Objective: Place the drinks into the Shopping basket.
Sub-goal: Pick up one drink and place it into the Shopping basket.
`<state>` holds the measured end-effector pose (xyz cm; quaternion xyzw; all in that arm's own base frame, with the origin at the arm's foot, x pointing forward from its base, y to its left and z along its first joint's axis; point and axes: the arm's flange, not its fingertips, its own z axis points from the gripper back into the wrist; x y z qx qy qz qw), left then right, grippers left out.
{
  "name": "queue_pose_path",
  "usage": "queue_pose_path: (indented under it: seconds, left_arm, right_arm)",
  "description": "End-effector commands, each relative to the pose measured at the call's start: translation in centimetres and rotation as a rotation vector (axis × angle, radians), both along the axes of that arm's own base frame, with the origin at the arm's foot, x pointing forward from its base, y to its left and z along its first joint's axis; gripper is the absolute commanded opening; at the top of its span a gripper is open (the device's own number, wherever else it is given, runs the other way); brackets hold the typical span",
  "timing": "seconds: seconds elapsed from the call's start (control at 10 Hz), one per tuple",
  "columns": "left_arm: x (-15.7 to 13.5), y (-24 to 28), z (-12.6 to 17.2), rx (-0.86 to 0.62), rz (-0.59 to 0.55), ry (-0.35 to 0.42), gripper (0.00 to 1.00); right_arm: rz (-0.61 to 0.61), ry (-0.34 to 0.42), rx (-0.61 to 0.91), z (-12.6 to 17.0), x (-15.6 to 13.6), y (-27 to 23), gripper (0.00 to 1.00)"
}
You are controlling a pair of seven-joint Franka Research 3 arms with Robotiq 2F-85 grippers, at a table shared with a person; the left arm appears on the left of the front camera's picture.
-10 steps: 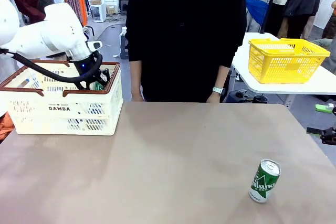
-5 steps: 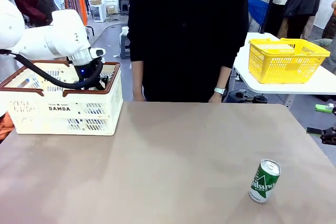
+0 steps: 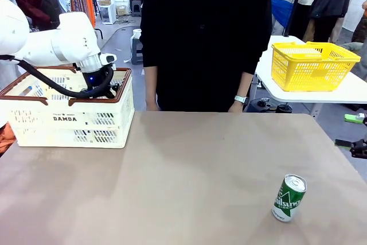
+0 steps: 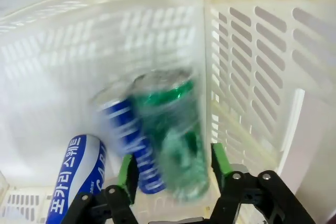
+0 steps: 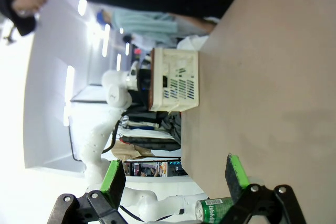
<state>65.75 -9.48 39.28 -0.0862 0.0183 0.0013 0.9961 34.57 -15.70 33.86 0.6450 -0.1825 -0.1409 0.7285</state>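
Front view, near right: the last green can (image 3: 289, 197) waits on the desk (image 3: 183, 170), my right fingers (image 5: 175, 163) wide and empty. Far left, in the Shopping basket (image 3: 69, 120), my left fingers (image 4: 172, 157) stand parted around a blurred green can (image 4: 173, 119) beside two blue cans (image 4: 79, 174). I judge three in, one to go.

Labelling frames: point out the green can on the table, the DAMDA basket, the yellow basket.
green can (image 3: 288, 199): front view, its label.
DAMDA basket (image 3: 64, 119): front view, lettered side wall.
yellow basket (image 3: 307, 76): front view, front mesh.
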Motion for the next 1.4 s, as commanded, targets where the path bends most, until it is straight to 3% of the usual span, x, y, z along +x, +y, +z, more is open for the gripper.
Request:
queue_pose_path:
  seconds: [0.0,0.6,0.9,1.0,1.1,1.2,1.3]
  left_arm:
    - [0.1,0.2,0.4,0.022,-0.016,-0.014,1.0]
    - [-1.0,0.1,2.7,-0.004,-0.073,-0.051,1.0]
    - [-6.3,1.6,10.5,-0.041,-0.143,-0.192,1.0]
    - [-8.3,2.8,13.7,0.003,-0.098,-0.23,1.0]
    - [-10.6,4.0,16.8,-0.035,-0.112,-0.257,1.0]
    - [-12.9,5.7,19.1,-0.02,-0.048,-0.273,1.0]
    - [-14.9,6.8,20.2,-0.072,-0.078,-0.281,1.0]
  right_arm:
    - [0.01,0.019,0.001,0.5,-0.1,-0.1,1.0]
    - [0.01,0.019,0.001,0.5,-0.1,-0.1,1.0]
    - [0.01,0.019,0.001,0.5,-0.1,-0.1,1.0]
    - [0.01,0.019,0.001,0.5,-0.1,-0.1,1.0]
    - [0.01,0.019,0.001,0.5,-0.1,-0.1,1.0]
    - [0.01,0.019,0.001,0.5,-0.1,-0.1,1.0]
    - [0.01,0.019,0.001,0.5,-0.1,-0.1,1.0]
